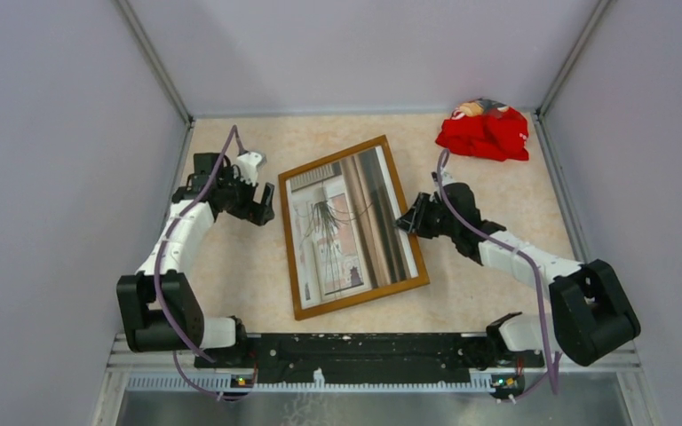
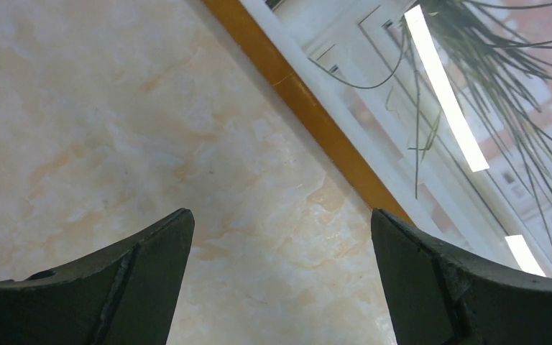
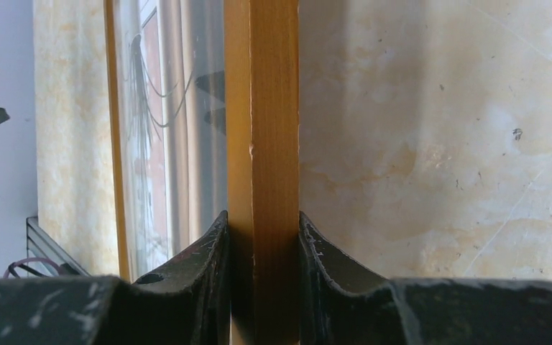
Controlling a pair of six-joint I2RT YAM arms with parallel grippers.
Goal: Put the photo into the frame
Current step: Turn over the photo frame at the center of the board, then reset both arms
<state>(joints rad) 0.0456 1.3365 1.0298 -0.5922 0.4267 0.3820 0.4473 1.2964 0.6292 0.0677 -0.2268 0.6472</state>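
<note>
Low over tabletop (image 1: pixel 231 266), right gripper (image 1: pixel 406 220) apparently clamps the frame (image 1: pixel 364 297).

The frame (image 1: pixel 288 241) is at the middle of the table (image 1: pixel 231 275), with its right side held up. It is turned slightly, so its long sides run at a slant from the near edge toward the far edge. The photo (image 1: pixel 348 229) sits inside the frame, picture side up, showing a window, a trailing plant and brown curtains. The left hand (image 1: pixel 265 206) is positioned just beside the frame's left rail, near the frame's far left corner. The right hand (image 1: pixel 406 219) meets the frame's right rail about halfway along. A crumpled red bundle (image 1: pixel 484 133) rests in the far right corner of the table, well apart from the frame.
</note>
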